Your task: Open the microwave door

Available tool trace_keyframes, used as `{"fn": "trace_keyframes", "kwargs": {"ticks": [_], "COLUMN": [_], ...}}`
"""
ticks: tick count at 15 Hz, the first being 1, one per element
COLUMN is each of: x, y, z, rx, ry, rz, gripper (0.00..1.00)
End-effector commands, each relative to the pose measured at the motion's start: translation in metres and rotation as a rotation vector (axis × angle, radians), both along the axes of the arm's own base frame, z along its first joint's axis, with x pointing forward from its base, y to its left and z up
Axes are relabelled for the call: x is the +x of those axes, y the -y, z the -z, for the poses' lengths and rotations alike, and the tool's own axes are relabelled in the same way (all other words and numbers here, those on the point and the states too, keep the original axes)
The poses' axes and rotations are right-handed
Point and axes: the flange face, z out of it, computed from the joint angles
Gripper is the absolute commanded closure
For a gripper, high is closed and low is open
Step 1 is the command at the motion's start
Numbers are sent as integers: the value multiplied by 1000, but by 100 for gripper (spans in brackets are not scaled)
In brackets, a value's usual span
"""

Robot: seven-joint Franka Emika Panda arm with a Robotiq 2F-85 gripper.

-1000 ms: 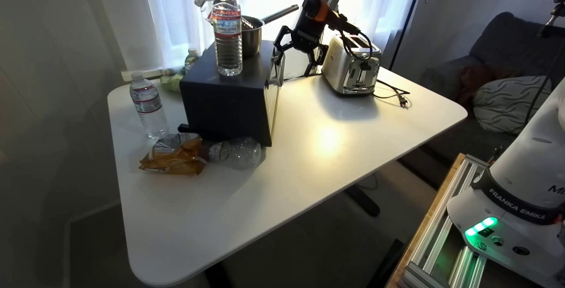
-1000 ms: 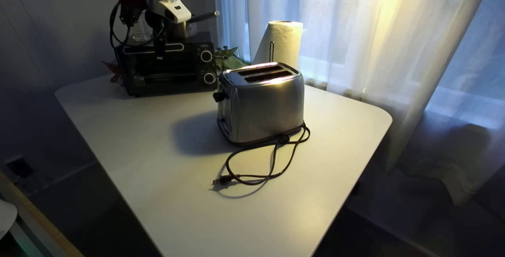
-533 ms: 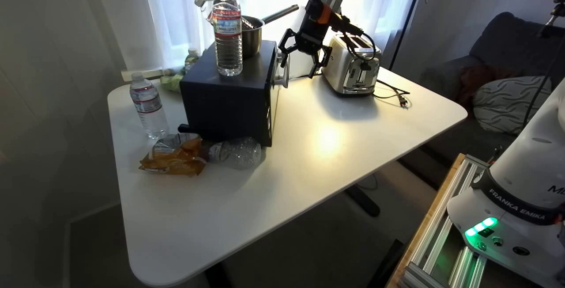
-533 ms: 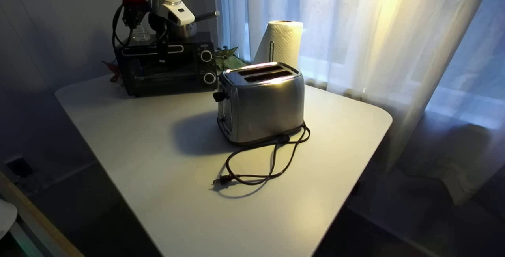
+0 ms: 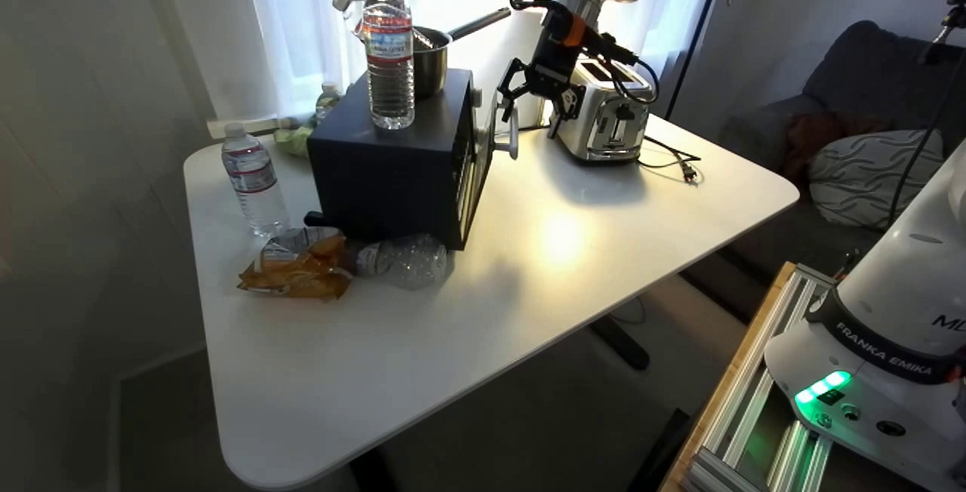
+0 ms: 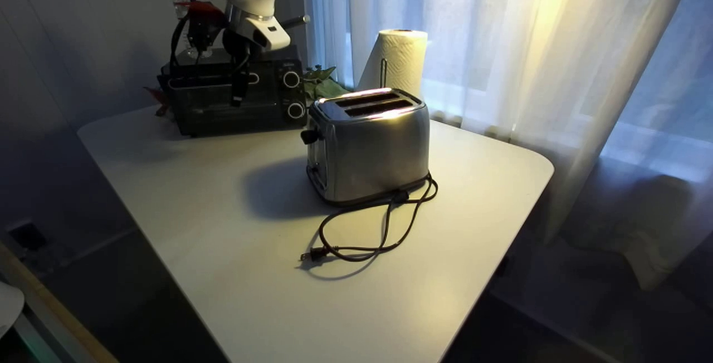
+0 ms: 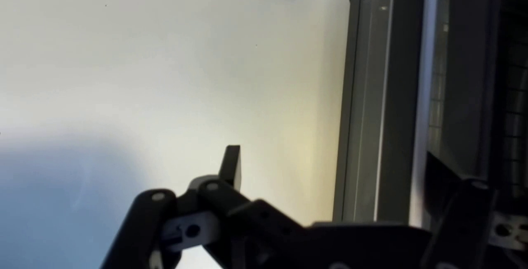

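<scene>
The microwave [image 5: 377, 182] is a black box on the white table; it also shows in an exterior view [image 6: 289, 96]. Its door [image 5: 481, 164] is tilted part way open, top edge leaning out; it also shows in an exterior view [image 6: 209, 109]. The pale handle [image 5: 513, 133] stands out from the door and shows as a light bar in the wrist view [image 7: 423, 95]. My gripper [image 5: 531, 121] is open around the handle and door edge. In the wrist view my gripper [image 7: 334, 166] has one finger behind the bar, the other out over the table. Contact is unclear.
A silver toaster [image 5: 604, 115] with a cord [image 6: 384, 240] stands close to my gripper. A bottle [image 5: 390, 62] and a pot [image 5: 430, 69] stand on the microwave. A bottle [image 5: 411, 262] and an orange bag [image 5: 302, 269] lie beside it. A paper towel roll [image 6: 401, 65] stands behind.
My gripper has moved away from the microwave, toward the toaster and slightly down. The door's top edge and handle have swung outward with it, from nearly shut to part way open.
</scene>
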Motion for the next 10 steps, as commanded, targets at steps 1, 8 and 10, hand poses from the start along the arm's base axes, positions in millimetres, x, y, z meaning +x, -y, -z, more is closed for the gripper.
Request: {"fn": "trace_keyframes", "kwargs": {"ticks": [1,8,10], "x": [8,22,25], "y": [20,42,48], "z": [13,44,48], "rx": [43,100,128], "ry": [-16,-6,-12], "rz": [-69,-268,-318], "gripper": [0,0,0]}}
